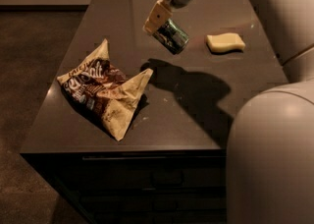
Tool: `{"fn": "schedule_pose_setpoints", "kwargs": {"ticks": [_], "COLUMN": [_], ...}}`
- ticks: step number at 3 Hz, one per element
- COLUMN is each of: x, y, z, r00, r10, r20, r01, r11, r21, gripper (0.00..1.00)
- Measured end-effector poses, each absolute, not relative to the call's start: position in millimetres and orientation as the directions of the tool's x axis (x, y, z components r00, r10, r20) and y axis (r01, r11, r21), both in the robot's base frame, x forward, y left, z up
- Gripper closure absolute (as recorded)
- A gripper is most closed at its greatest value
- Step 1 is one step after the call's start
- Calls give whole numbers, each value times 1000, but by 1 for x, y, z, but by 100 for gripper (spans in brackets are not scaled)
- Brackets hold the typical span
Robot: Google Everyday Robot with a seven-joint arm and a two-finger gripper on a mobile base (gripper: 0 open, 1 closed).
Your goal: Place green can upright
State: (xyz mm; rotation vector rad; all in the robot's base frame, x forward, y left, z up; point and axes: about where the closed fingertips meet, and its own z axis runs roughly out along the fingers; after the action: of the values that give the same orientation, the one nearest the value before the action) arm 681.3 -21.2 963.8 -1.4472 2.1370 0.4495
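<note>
The green can (pixel 171 36) is a small dark green drink can with a silver end. It hangs tilted in the air above the dark table (pixel 196 110), well clear of its top. My gripper (pixel 161 23) comes down from the upper middle and is shut on the can's upper left end; one tan finger (pixel 156 17) shows in front of it. The can's shadow falls on the table below, right of the snack bag.
A brown-and-tan snack bag (pixel 104 92) lies crumpled on the table's left front. A pale yellow sponge (pixel 224 42) lies at the right rear. My white arm and body (pixel 274 149) fill the right side. The table's front edge is near the bottom.
</note>
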Motion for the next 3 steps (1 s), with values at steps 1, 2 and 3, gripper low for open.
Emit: {"fn": "schedule_pose_setpoints", "kwargs": {"ticks": [1,2,3], "x": [675,673,672], "y": [-30,-48,-65], "z": [979,989,986], "r00": [-241,-173,-118], "r10": [-652,-524,-398], "r20": [-719,-834,-910], "r01": [-935,-925,-903], "r11": [355,378,424], "r21": [-9,-46,-68], "gripper": [100,100,100]}}
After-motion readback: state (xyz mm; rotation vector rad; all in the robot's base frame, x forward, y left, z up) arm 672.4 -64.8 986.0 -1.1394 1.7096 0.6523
